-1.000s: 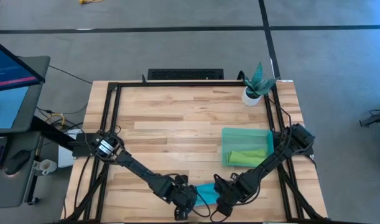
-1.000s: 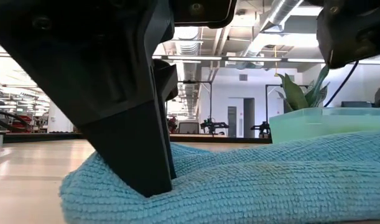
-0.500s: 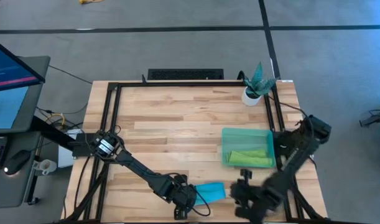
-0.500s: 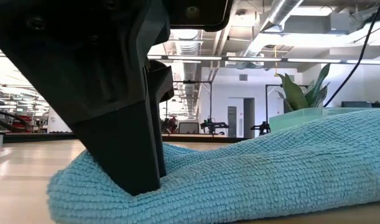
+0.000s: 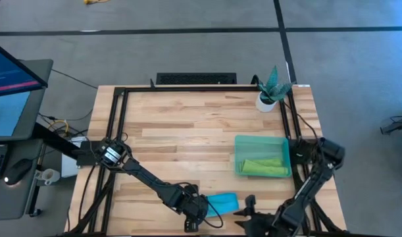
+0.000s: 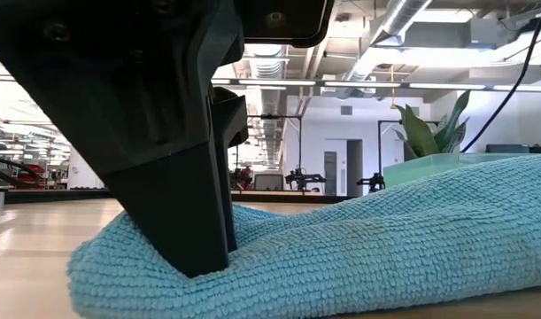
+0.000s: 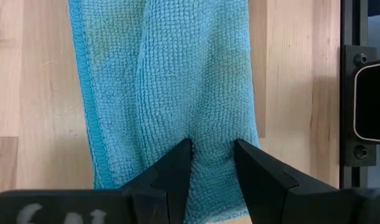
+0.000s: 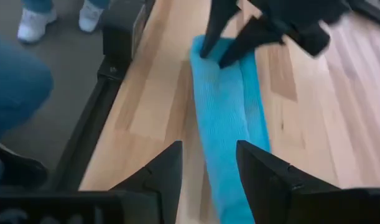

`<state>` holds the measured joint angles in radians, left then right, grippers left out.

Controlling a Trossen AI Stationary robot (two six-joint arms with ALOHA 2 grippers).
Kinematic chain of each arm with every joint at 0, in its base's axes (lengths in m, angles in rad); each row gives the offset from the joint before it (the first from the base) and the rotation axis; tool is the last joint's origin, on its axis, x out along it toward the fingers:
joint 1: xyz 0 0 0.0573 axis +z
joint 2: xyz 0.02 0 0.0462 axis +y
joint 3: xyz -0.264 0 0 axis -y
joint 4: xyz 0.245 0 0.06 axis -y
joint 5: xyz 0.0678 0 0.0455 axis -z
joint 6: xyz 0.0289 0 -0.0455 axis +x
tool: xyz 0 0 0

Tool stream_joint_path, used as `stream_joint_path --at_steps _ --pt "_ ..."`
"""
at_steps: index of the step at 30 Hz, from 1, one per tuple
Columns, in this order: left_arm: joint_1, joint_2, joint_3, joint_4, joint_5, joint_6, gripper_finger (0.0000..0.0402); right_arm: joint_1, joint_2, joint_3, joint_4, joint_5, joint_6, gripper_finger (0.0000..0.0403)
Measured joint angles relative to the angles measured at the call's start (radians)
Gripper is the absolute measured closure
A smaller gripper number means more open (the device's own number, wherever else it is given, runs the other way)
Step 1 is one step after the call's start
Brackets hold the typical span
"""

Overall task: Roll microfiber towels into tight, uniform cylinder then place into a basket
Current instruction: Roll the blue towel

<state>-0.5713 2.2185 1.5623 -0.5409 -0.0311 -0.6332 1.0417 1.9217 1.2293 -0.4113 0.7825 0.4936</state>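
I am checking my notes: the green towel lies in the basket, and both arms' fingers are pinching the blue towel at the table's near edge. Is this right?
Not quite. Only the left gripper pinches the blue towel, as the left wrist view shows. The right gripper is off it, its fingers open and empty, as the right wrist view shows. The green towel does lie in the basket.

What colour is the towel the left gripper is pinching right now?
Turquoise blue towel, pinched by the left gripper; clearest in the left wrist view.

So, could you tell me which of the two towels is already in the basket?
The lime green towel lies in the basket; the blue towel is on the table, pinched by the left gripper.
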Motion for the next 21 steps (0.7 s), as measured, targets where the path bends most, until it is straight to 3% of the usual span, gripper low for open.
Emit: stream_joint_path --at_steps 4,11,17,21 --pt "0.0 0.0 0.0 0.0 0.0 -0.001 0.0279 -0.026 0.028 0.001 0.05 -0.021 -0.162 0.0213" --pt "0.002 0.0 0.0 0.0 0.013 -0.003 0.0279 -0.089 0.092 0.001 0.004 -0.113 -0.214 0.0181" --pt "0.002 0.0 0.0 0.0 0.016 -0.006 0.0279 -0.135 0.097 0.002 -0.09 -0.12 -0.055 0.0175" --pt "0.002 0.0 0.0 0.0 0.017 -0.006 0.0279 -0.171 0.097 -0.002 -0.113 -0.24 0.029 0.0175"
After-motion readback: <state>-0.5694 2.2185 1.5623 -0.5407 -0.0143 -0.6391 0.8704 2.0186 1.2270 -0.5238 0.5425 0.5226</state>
